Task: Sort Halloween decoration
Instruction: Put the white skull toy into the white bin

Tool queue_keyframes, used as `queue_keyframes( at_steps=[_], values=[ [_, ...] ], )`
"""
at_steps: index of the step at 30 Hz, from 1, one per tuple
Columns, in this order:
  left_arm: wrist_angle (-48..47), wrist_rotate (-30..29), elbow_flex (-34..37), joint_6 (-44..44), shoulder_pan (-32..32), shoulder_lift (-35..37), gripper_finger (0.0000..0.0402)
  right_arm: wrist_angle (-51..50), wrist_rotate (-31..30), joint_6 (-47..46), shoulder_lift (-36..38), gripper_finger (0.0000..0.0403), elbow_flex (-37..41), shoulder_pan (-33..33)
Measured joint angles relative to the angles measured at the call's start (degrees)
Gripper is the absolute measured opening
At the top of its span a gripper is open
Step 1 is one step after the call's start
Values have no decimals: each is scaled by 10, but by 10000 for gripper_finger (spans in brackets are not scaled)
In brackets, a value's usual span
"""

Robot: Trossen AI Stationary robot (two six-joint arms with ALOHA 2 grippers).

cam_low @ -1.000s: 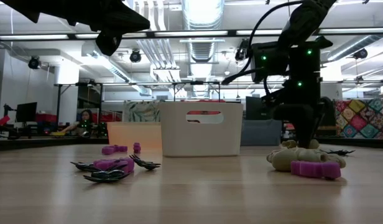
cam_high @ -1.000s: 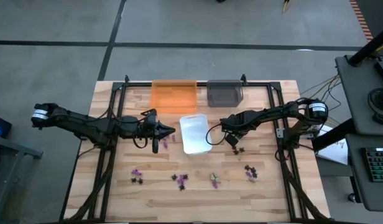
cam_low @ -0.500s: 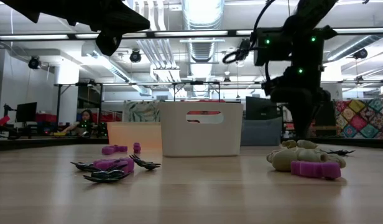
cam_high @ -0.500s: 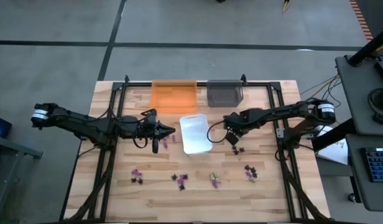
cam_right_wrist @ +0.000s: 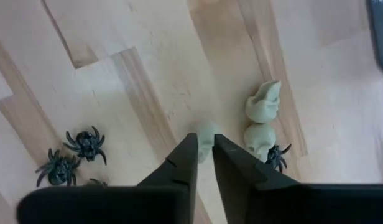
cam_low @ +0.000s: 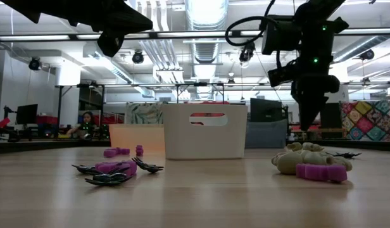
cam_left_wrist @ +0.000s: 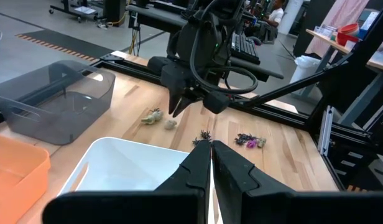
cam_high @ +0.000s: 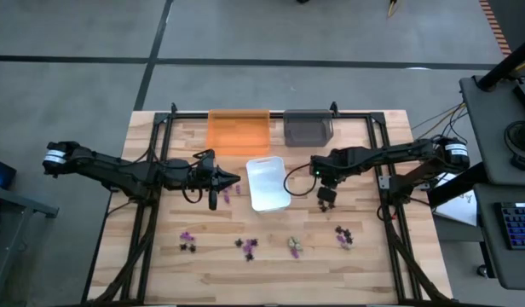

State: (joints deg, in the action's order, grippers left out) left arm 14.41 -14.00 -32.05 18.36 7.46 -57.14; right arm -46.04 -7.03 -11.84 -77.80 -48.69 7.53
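The Halloween decoration lies scattered as tiny pieces. Purple and black ones sit near the table's front edge. Three pale beige ones and black spiders lie on the wood under my right gripper. That gripper hangs to the right of the white tray, pointing down, nearly shut and empty over a pale beige piece. My left gripper hovers shut and empty over the white tray's left edge. My right gripper is above one pale beige piece with its two fingertips slightly apart, coming from above and pointing steeply down. The piece lies on the table, beside the two other beige pieces.
An orange tray and a grey tray stand side by side at the table's far edge. A few purple pieces lie below my left gripper. A beige and purple cluster lies near the front edge.
My right gripper has risen from the table and rolled its wrist, drifting slightly toward the table's right and near edges.
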Motion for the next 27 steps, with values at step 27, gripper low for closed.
queue_keyframes(
  at_steps=[27],
  values=[
    [-4, 0, 0, -13, 0, 0, 0, 9, -33, 164, -3, 187, 30, -2]
  ],
)
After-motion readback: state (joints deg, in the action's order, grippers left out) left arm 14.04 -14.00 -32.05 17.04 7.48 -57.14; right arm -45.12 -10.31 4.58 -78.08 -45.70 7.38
